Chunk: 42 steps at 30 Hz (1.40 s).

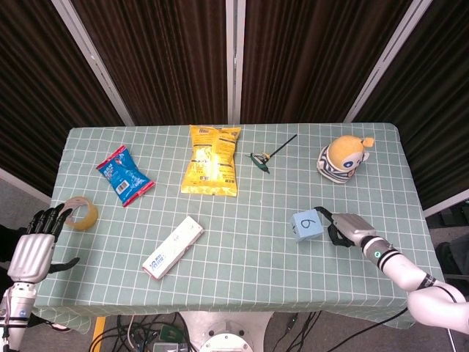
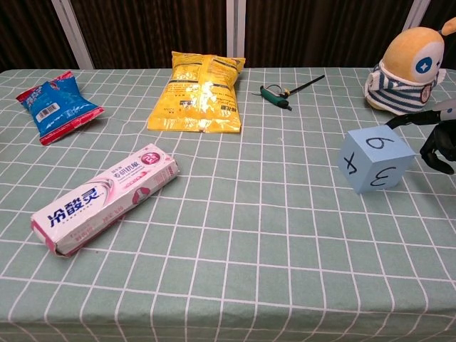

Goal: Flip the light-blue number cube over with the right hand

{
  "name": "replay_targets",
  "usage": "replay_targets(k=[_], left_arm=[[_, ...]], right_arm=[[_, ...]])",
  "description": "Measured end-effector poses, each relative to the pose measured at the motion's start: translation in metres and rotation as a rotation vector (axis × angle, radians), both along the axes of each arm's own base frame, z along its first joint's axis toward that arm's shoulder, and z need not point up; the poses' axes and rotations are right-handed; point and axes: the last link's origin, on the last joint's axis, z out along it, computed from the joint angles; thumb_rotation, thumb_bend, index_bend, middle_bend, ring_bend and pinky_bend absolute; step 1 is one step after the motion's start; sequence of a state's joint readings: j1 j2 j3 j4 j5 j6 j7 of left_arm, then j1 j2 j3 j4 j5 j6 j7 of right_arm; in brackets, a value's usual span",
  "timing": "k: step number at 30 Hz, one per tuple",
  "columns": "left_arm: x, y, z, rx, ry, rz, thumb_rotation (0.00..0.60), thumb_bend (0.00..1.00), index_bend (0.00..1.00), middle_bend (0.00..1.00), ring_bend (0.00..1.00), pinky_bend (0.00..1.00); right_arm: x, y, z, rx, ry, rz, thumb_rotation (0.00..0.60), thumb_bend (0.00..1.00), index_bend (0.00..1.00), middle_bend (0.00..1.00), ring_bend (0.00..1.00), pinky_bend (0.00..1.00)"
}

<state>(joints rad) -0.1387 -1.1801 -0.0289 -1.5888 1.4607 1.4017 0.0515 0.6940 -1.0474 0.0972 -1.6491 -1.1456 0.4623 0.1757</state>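
The light-blue number cube sits on the right part of the table, turned slightly askew, with 6 on top and 3 and an X on the sides facing the chest view. My right hand is right beside the cube's right side, low on the cloth. One finger reaches to the cube's upper right edge, and the other fingers curl downward without enclosing it. My left hand hovers off the table's left edge, fingers spread and holding nothing.
A pink toothpaste box lies front left, a yellow chip bag at the back middle, a blue snack packet back left. A tape roll sits near my left hand. A striped toy and a dark pen-like tool lie behind the cube.
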Motion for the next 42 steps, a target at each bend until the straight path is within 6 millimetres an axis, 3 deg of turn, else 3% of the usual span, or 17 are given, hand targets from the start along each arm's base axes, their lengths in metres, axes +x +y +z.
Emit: replay_targets(k=[12,23,36,42], left_arm=[[0.000,0.000,0.001,0.002,-0.013,0.001,0.600,0.00,0.07,0.00,0.00,0.04],[-0.002,0.001,0.003,0.000,-0.031,0.000,0.600,0.00,0.07,0.00,0.00,0.04],[-0.005,-0.001,0.007,0.013,-0.031,0.012,0.600,0.00,0.07,0.00,0.00,0.04],[-0.007,-0.001,0.009,0.016,-0.035,0.013,0.600,0.00,0.07,0.00,0.00,0.04]], right_arm=[[0.036,-0.011,0.004,0.106,-0.004,0.006,0.600,1.00,0.00,1.00,0.89,0.80],[0.057,-0.015,0.002,0.151,0.000,0.028,0.600,1.00,0.00,1.00,0.89,0.80],[0.108,-0.031,-0.007,0.265,0.029,0.089,0.600,1.00,0.00,1.00,0.89,0.80],[0.120,-0.035,-0.008,0.297,0.052,0.089,0.600,1.00,0.00,1.00,0.89,0.80]])
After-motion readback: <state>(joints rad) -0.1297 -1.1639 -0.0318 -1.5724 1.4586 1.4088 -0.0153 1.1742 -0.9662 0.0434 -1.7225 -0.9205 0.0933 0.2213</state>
